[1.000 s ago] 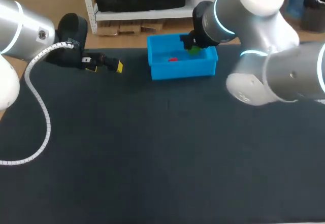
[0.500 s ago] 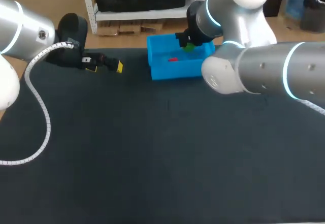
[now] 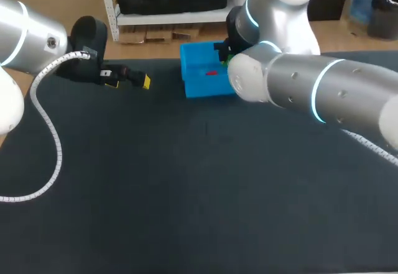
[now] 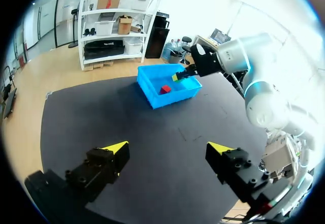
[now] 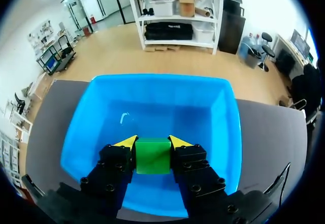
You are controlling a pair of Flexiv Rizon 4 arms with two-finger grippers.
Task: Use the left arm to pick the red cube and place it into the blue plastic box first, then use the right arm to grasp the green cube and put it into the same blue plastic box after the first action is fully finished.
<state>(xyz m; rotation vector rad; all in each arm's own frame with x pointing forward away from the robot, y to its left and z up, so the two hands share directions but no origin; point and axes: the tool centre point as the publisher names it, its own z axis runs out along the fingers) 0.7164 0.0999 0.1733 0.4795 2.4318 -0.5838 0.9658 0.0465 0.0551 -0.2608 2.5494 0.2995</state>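
Right gripper (image 5: pixel 152 142): clamped on the green cube (image 5: pixel 153 158), one yellow tip flat against each side face.
Key relation: the cube hangs over the inside of the blue box (image 5: pixel 152 79). The box floor lies straight under it, and it sits closer to the wall on the wrist's side than to the far wall. Judged: a release from here drops it inside.
Cube axis: no long axis. Its faces sit square to the fingers.
Height: the left wrist view puts the cube about level with the rim or above it. The gap down to the floor cannot be read.
Red cube (image 4: pixel 165 89): on the box floor, apart from the green one. The first half of the task looks done.
Left gripper (image 4: pixel 167 148): fingers wide apart and holding nothing, over the dark table (image 3: pixel 186 193), well apart from the box. The right arm is the nearer arm by far.
Hidden: in the head view the right arm covers the box's right half and most of the green cube. The red cube does not show in the right wrist view, so I cannot tell whether the green one would land on it.
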